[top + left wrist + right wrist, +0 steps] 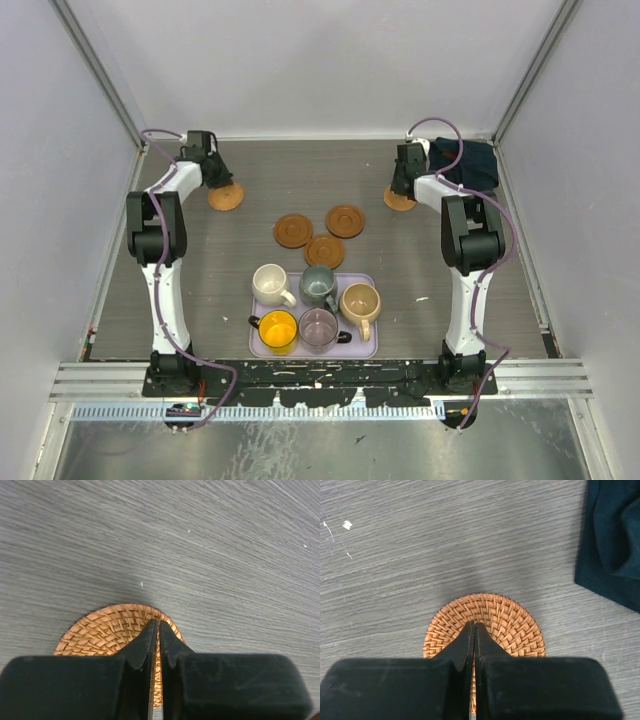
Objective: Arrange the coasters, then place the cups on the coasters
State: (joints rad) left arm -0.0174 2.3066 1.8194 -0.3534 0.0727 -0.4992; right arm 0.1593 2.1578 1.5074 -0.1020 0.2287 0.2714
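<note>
Five orange-brown coasters lie on the table. One coaster is at the far left, under the shut fingers of my left gripper. Another coaster is at the far right, below my shut right gripper. I cannot tell whether the tips touch the weave. Three more coasters cluster mid-table. Cream, grey-green, beige, yellow and purplish glass cups stand together on a tray.
The lavender tray holding the cups sits near the front, between the arm bases. A dark blue folded cloth lies at the back right corner, just right of the right gripper. Walls enclose the table on three sides.
</note>
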